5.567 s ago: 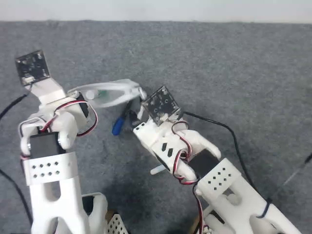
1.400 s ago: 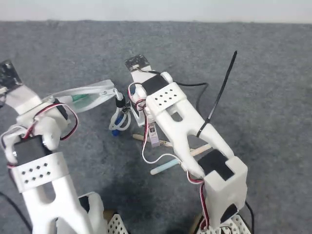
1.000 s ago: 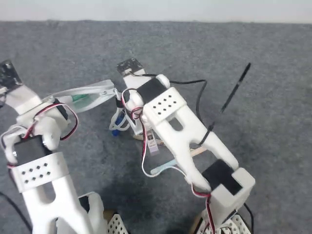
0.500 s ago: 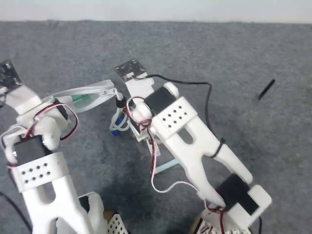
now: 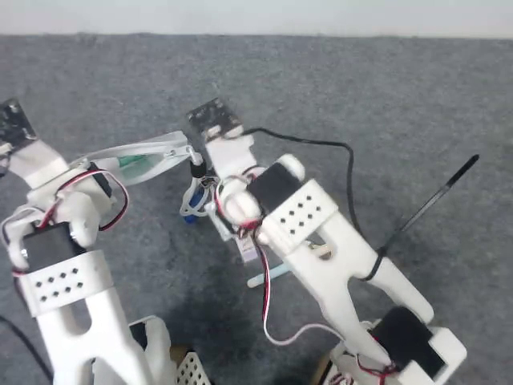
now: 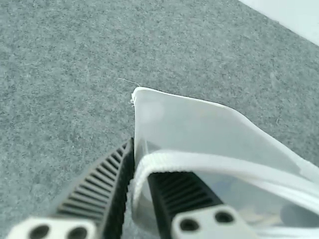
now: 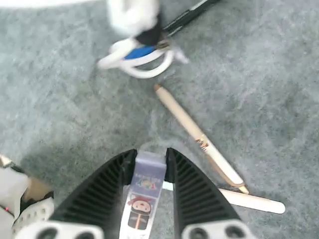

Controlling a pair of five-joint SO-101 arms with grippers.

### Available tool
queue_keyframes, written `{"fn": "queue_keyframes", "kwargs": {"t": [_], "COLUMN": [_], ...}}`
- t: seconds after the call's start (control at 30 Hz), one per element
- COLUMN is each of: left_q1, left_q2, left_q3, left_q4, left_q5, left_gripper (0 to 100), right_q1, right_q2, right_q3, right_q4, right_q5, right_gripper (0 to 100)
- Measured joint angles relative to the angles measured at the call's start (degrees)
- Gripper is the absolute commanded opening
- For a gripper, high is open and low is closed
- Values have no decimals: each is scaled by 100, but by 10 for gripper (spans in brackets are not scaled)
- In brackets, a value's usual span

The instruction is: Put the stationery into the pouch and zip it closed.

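In the right wrist view, a small labelled eraser (image 7: 142,194) is seen clamped between the fingers of the right gripper (image 7: 149,152), with its long axis running along them. A beige pen (image 7: 198,137) lies slanted on the carpet (image 7: 60,99) just beyond. In the left wrist view, the left gripper (image 6: 135,149) is seen clenched on the edge of the clear pouch (image 6: 209,129). From above, the pouch is seen stretched sideways toward a blue pen (image 5: 192,205).

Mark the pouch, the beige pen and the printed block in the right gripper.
pouch (image 6: 199,127), left wrist view, translucent side wall.
beige pen (image 7: 187,122), right wrist view, mid-barrel.
printed block (image 7: 144,186), right wrist view, printed face.
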Motion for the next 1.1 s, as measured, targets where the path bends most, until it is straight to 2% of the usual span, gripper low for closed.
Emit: {"fn": "queue_keyframes", "kwargs": {"t": [0.33, 0.7, 0.87, 1.1], "left_q1": [475, 501, 624, 721], "left_q2": [-9, -9, -9, -9], "left_q3": [0, 0, 0, 0], "left_q4": [0, 0, 0, 0], "left_q5": [-70, -176, -193, -193], "left_gripper": [11, 11, 11, 11], "right_q1": [-62, -202, -492, -510], "right_q2": [-809, -1301, -1301, -1301], "right_q3": [571, 642, 642, 642], "right_q4": [-404, -677, -1327, -1916], "right_q5": [-308, -325, -325, -352], "right_gripper": [6, 6, 6, 6]}}
